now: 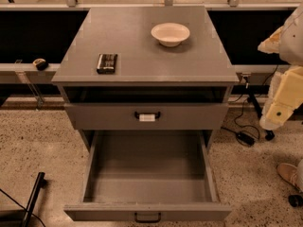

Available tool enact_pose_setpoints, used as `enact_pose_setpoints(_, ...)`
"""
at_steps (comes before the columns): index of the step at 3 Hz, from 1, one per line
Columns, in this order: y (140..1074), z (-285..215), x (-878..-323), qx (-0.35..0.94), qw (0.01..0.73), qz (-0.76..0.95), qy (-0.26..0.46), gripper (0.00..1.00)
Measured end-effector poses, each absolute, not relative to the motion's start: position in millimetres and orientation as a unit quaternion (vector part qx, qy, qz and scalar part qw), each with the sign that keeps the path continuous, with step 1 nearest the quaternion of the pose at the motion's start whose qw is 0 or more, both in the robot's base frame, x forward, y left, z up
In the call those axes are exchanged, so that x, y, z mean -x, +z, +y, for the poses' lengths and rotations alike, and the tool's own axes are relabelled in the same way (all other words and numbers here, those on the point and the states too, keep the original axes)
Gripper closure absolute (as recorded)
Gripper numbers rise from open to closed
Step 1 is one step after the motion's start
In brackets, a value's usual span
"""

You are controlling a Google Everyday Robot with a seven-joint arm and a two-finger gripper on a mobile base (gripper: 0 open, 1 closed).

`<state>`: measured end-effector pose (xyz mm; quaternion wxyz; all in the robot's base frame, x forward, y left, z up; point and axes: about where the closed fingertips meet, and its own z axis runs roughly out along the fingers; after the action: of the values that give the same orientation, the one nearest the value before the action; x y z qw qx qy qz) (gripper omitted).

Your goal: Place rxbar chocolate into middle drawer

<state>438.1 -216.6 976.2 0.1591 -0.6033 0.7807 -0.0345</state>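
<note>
The rxbar chocolate [107, 63] is a small flat black bar lying on the left front part of the grey cabinet top [142, 37]. The middle drawer [147, 211] is pulled far out below, wide and deep, with a plain dark handle [147, 217] on its front; its inside holds nothing I can see. My gripper [272, 41] is at the right edge of the view on the cream arm [284, 96], beyond the cabinet's right side, far from the bar and holding nothing that I can see.
A white bowl [170, 33] stands on the back right of the cabinet top. The top drawer [147, 116], with a white tag on its handle, is slightly out. Cables and a black power brick [245, 137] lie on the floor at the right. A shoe [289, 174] shows at the right edge.
</note>
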Motion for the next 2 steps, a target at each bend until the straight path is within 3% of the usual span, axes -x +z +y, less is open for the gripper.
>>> enact_pose_setpoints(2,978,-206,-443,0.63,0.18,0.755,-0.017,0.0)
